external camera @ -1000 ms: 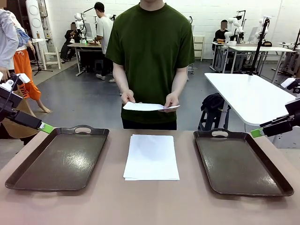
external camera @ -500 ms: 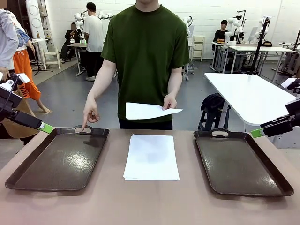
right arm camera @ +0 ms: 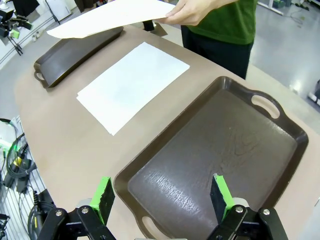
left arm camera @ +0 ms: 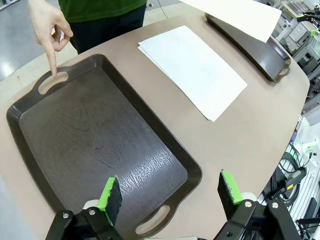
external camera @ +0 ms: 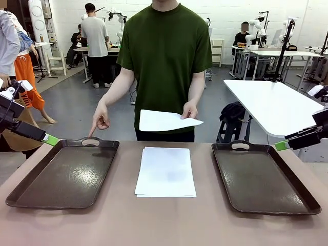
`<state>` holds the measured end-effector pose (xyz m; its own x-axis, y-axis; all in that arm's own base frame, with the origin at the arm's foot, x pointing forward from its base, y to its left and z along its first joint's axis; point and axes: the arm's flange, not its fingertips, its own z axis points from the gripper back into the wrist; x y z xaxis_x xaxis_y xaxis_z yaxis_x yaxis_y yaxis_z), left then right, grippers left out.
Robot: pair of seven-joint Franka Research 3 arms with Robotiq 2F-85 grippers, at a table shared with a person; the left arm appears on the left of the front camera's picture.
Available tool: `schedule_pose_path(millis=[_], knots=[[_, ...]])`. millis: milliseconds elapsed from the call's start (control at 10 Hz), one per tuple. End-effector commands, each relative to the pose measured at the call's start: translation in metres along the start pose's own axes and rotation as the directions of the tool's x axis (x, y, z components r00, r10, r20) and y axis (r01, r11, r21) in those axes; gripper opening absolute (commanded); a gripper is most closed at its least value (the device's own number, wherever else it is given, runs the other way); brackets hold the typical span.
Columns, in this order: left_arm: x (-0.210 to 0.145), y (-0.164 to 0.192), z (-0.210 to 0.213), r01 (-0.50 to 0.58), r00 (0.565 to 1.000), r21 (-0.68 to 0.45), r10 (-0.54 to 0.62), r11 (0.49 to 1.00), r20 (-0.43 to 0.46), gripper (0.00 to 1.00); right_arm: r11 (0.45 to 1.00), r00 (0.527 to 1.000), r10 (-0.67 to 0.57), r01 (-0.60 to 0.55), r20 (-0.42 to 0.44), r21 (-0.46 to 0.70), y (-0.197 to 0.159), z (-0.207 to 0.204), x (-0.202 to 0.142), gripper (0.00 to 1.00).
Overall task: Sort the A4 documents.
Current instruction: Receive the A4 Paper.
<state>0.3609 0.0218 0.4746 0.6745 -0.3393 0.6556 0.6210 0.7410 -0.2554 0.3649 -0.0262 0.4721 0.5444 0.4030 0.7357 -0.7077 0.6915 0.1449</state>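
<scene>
The desk (external camera: 164, 225) carries two dark trays. The left tray (external camera: 66, 174) lies just below and ahead of your left end effector (left arm camera: 170, 189), and the right tray (external camera: 261, 177) sits the same way under your right end effector (right arm camera: 161, 195). Between the two end effectors, well apart from either, the stack of A4 documents (external camera: 165, 171) lies flat on the desk between the trays. Beyond the stack, farther from both end effectors and raised above the desk, the person's holding hand (external camera: 189, 110) keeps a single sheet (external camera: 164, 121) level. Their pointing hand (external camera: 101, 122) aims a finger down at the far handle of the left tray. You appear to be at the step of learning where that sheet belongs, namely the left tray. The next move likely calls for your left end effector to reach across and take the offered sheet by its edge. Both end effectors are spread wide, with nothing between the pads.
</scene>
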Motion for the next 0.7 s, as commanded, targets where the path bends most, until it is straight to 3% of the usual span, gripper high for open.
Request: schedule_pose_path(millis=[0,200,600], knots=[[-0.001,0.002,0.000,0.007,1.000,-0.015,-0.007,1.000,0.010,1.00,1.000,1.000,0.009,-0.009,0.014,0.017,-0.003,-0.003,0.001,1.00],[0.000,0.000,0.000,0.000,1.000,0.000,0.000,1.000,0.000,1.00,1.000,1.000,0.009,-0.009,0.014,0.017,-0.003,-0.003,0.001,1.00],[0.044,0.006,-0.038,-0.294,0.954,-0.197,0.301,0.935,0.006,1.00,1.000,1.000,0.009,-0.009,0.014,0.017,-0.003,-0.003,0.001,1.00]])
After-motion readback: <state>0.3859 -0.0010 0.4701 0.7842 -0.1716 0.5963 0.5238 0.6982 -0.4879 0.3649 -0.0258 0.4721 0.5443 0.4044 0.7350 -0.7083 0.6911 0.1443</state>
